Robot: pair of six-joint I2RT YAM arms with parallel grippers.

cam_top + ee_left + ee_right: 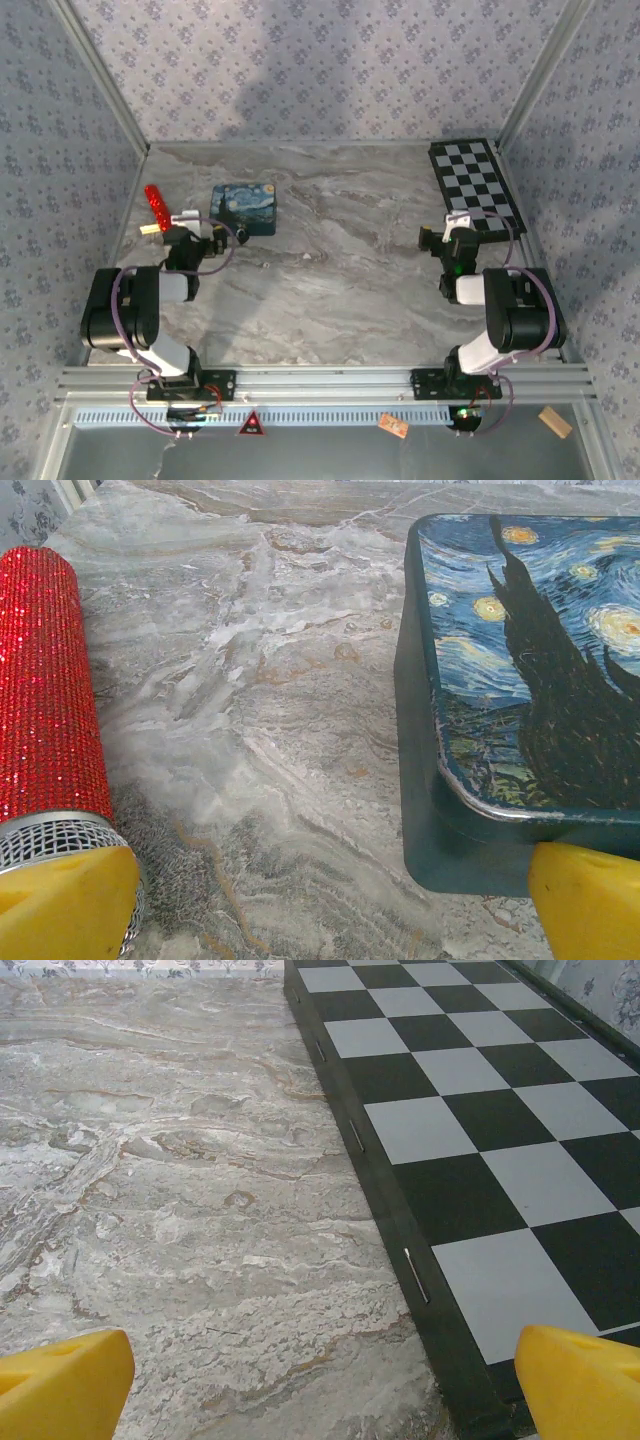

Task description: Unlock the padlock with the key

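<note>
My left gripper point(197, 222) rests low over the marble table at the back left. It is open, with its yellow fingertips point(62, 905) wide apart and only bare marble between them point(335, 920). One fingertip sits by the mesh head of a red glitter microphone point(45, 680), the other by the near corner of a dark tin painted with a starry night point(520, 650). My right gripper point(443, 230) hovers low at the right and is also open point(320, 1390). Nothing lies between its yellow fingertips point(65, 1385).
The red microphone point(157, 206) and the starry tin point(245, 207) lie at the back left. A black-and-white chessboard point(475, 185) lies at the back right, its raised dark edge point(400, 1230) close to my right fingertip. Patterned walls enclose the table on three sides.
</note>
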